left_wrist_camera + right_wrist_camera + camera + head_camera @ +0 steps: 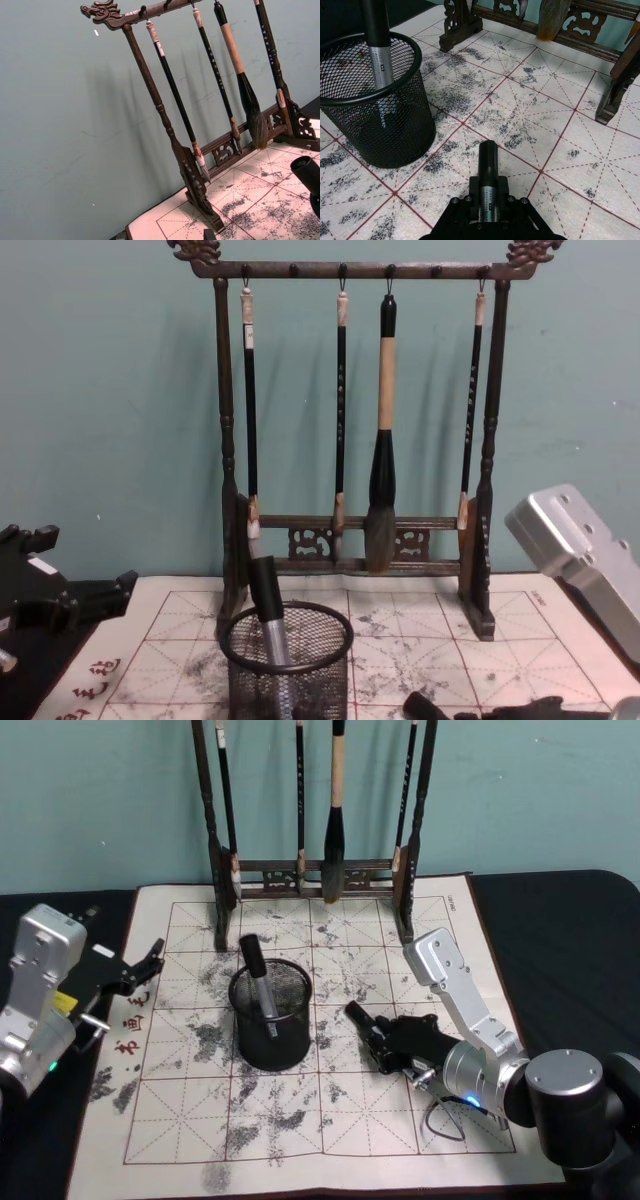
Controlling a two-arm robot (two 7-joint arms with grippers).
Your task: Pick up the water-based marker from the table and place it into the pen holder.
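Note:
A black wire-mesh pen holder stands on the practice mat, with one grey, black-capped marker leaning inside it. A second water-based marker is clamped in my right gripper, low over the mat just right of the holder, its black cap pointing forward past the fingers. I cannot tell whether it touches the mat. My left gripper rests at the mat's left edge, open and holding nothing.
A tall dark wooden brush rack with several hanging brushes stands at the back of the mat, behind the holder. The mat is printed with a red grid and ink blotches. Black table surrounds it.

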